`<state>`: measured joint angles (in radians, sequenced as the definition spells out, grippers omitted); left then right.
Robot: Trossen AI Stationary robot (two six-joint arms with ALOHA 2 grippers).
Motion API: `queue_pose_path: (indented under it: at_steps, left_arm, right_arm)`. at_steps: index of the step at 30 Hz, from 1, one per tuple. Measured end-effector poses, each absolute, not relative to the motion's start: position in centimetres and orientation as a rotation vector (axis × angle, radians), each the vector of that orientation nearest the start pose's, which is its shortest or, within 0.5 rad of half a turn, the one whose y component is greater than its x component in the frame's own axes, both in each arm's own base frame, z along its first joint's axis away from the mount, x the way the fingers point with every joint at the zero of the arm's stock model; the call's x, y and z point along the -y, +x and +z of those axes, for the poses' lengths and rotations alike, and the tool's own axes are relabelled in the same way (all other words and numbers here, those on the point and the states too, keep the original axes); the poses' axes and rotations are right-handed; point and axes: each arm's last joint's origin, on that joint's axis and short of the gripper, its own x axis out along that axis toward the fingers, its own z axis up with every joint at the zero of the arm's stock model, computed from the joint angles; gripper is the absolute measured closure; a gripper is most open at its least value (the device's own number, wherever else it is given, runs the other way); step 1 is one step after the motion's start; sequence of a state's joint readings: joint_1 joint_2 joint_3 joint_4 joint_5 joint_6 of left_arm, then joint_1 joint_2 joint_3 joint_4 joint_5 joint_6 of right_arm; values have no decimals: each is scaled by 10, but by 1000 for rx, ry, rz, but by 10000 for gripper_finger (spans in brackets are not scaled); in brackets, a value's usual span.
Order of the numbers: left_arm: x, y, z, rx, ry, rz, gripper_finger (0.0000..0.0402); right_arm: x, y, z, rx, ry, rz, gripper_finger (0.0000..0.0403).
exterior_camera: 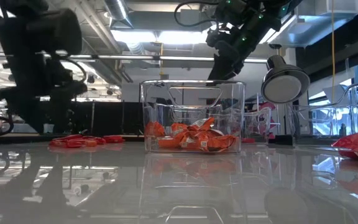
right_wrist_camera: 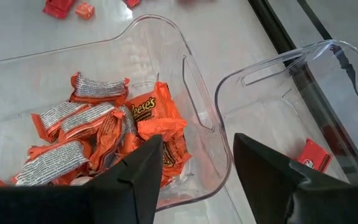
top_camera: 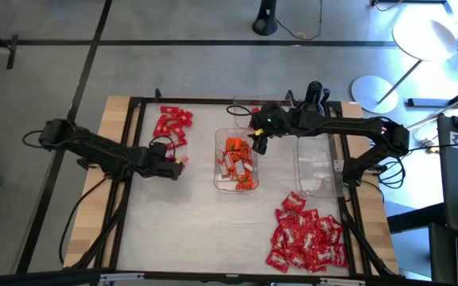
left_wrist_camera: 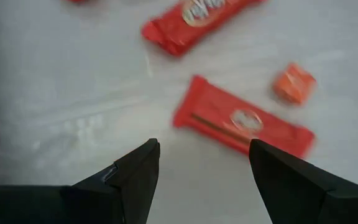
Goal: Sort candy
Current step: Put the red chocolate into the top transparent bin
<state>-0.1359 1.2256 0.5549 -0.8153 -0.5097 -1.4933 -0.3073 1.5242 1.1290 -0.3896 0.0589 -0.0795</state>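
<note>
A: Hovering mid-left in the high view, the left claw (top_camera: 180, 161) gapes empty; flat red wrapped candy (left_wrist_camera: 241, 120) lies just beyond its fingertips.

B: The right claw (right_wrist_camera: 194, 163), released, hangs above the clear plastic tray (right_wrist_camera: 199, 99) of orange wrapped candy (right_wrist_camera: 151, 118), frame centre.

A robotics lab: a black-framed table (top_camera: 126, 135) under exposed ceiling ducts (exterior_camera: 148, 12), with lamp stands (top_camera: 370, 89) alongside.

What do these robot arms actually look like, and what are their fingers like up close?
Both arms are dark, nearly black, built of jointed segments with black cables looping alongside. The right arm shows small green lights near its wrist. The left gripper and right gripper each end in two flat, matte black, wedge-shaped fingers, tapering to blunt tips. No markings are visible on them.
</note>
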Motion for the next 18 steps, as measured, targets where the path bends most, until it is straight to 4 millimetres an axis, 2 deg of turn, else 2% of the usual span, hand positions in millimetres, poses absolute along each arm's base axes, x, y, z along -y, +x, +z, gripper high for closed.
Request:
queue_pose_path:
  at_steps: [9,18]
  left_arm:
    - [2,155,123,-705,-849,1274,163]
    - [11,158,125,-748,-829,1181,163]
  right_arm:
    - [100,310,260,-793,37,-305,207]
    - [100,310,260,-791,38,-302,207]
